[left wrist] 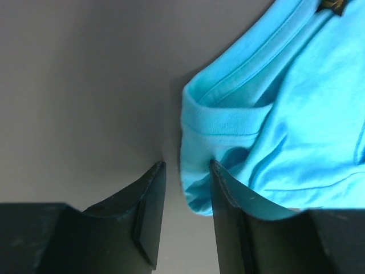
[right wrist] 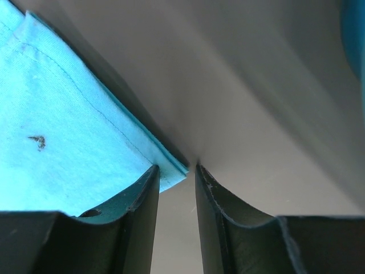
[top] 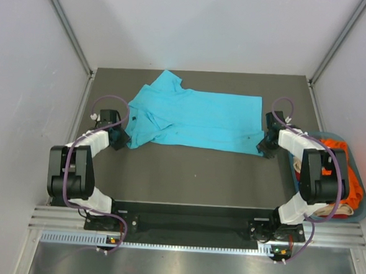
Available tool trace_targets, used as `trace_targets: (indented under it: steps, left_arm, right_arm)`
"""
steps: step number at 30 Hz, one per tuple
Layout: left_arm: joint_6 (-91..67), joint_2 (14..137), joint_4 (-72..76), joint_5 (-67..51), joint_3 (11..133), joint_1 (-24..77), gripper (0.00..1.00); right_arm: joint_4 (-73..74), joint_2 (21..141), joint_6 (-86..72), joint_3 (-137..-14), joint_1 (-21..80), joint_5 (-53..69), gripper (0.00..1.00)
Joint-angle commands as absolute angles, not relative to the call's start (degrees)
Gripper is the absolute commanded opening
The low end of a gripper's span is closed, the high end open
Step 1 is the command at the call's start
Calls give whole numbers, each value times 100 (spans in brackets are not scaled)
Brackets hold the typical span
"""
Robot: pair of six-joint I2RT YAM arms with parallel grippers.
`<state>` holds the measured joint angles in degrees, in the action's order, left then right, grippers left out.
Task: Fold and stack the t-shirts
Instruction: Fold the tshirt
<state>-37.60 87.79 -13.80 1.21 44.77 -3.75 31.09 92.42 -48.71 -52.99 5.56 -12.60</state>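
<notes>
Turquoise shirt (top: 196,119) lies flat across the surface (top: 187,174), with the left pincer (left wrist: 187,165) spread near its collar and the right pincer (right wrist: 177,166) slightly parted at its hem corner, neither apparently pinching cloth, both placed to take opposite ends for a fold.

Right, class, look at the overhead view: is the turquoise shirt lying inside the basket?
No, the turquoise shirt lies spread out on the dark table, outside the basket at the right edge.
</notes>
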Motion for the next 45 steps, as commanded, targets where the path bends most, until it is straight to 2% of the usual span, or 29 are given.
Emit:
trace_targets:
  steps: [1,3,4,7,8,14,36,38,39,42,45]
  left_arm:
    - [-3823,8877,-1046,202,4421,-404,37]
    - [-3832,8912,-1089,237,4447,-404,27]
    - [-3823,8903,-1099,316,4439,-404,16]
    - [-3806,8895,-1308,448,4482,-404,0]
    - [-3780,8912,-1388,544,4561,-404,0]
    - [-3656,8973,-2100,1361,4755,-413,0]
    - [-3700,8086,-2768,1248,4333,-395,0]
    - [-3709,7902,-2769,1108,4324,-396,6]
    - [-3709,7832,-2769,1055,4324,-396,19]
    - [-3657,7656,-2909,985,4543,-404,36]
    - [-3516,7515,-3164,1037,4911,-404,42]
  right_arm:
    - [3076,9360,-4948,-5432,659,-1362,32]
    - [3050,9387,-4940,-5397,659,-1423,30]
    - [3050,9395,-4922,-5388,659,-1467,28]
    - [3050,9352,-4756,-5388,650,-1661,3]
    - [3041,9308,-4694,-5388,668,-1705,0]
    - [3050,9035,-4289,-5282,668,-1810,0]
    - [2777,8314,-3700,-4553,694,-1555,0]
    - [2882,8341,-3709,-4614,694,-1634,0]
    - [2926,8384,-3709,-4649,694,-1652,0]
    - [3172,8472,-3613,-4851,694,-1731,6]
    - [3366,8333,-3455,-5036,694,-1714,16]
